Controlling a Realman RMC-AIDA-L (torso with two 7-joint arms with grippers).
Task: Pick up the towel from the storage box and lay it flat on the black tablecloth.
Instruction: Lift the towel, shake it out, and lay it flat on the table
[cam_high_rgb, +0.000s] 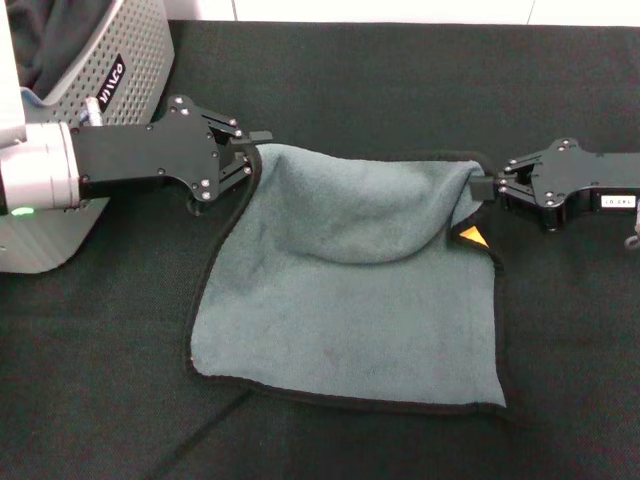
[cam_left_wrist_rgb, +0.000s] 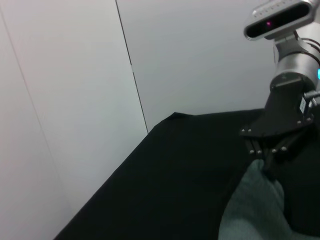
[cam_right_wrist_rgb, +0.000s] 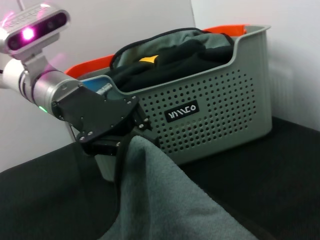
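Here, the towel lies across the centre of the black tablecloth, its lower part flat, its upper edge raised and sagging between two grips. The left gripper, left of centre, is clenched on the upper left corner. The right gripper, at the right edge, is clenched on the upper right corner, just above the orange-yellow tag. The storage box stands in the upper left corner, behind the left arm; other folded cloths fill it.
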